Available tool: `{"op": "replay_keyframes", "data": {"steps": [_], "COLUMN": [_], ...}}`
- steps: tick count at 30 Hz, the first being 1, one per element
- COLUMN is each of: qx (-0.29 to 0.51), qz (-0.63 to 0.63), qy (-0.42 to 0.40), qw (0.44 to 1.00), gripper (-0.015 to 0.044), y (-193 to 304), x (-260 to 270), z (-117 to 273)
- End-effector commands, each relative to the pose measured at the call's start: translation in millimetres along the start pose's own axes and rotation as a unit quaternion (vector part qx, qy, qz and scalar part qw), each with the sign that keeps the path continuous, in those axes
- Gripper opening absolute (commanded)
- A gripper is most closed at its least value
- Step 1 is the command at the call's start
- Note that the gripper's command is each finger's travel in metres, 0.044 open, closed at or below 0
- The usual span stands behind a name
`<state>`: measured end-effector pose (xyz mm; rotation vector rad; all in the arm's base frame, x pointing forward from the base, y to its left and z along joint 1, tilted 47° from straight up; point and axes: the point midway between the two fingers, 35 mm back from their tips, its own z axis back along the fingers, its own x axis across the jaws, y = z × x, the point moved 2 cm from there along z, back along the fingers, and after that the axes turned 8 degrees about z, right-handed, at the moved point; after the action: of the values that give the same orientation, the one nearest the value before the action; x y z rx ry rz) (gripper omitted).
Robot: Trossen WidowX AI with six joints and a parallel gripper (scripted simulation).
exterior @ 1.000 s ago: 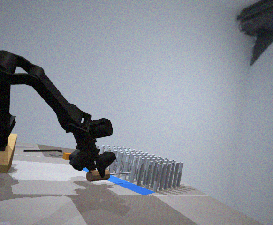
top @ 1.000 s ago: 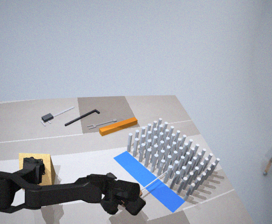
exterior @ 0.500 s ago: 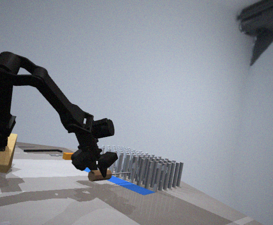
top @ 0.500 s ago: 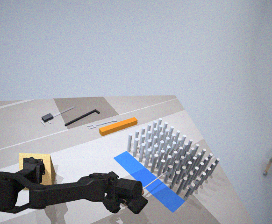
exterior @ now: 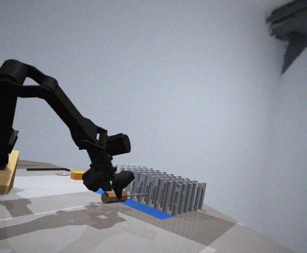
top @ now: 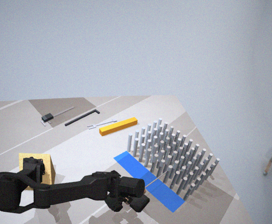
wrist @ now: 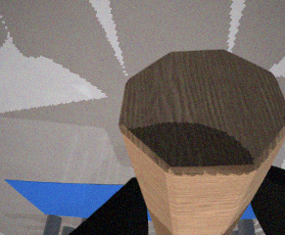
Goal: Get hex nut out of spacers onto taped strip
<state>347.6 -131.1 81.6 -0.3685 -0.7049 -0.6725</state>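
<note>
Exterior shows my black gripper (exterior: 118, 192) (wrist: 193, 180) clamped around a faceted brown wooden handle (exterior: 114, 196) (wrist: 206, 196), mostly hidden from top; ahead of me, its thin metal shaft (top: 156, 179) (exterior: 137, 194) reaches the upright grey metal spacers (top: 169, 172) (exterior: 168, 190). I can't make out the nut.

The robot's arm (top: 70, 189) (exterior: 63, 107) is matte black throughout, with slim, angular links and an open gap between two bars behind the pincer (top: 126, 205) (exterior: 112, 187). Just above the pincer sits a stubby, rounded black housing (top: 132, 186) (exterior: 118, 144). The pincer's fingers (exterior: 118, 190) are black too, tapering toward their tips.
</note>
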Motion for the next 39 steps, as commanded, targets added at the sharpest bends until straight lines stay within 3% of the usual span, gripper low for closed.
{"op": "replay_keyframes", "data": {"steps": [1,39], "qx": [0.003,0.004], "qz": [-0.004,-0.004], "qy": [-0.006,-0.006], "qw": [1.000,1.000], "gripper": [0.0000,0.0000], "y": [5,25], "x": [5,8], "z": [-1,-14]}}
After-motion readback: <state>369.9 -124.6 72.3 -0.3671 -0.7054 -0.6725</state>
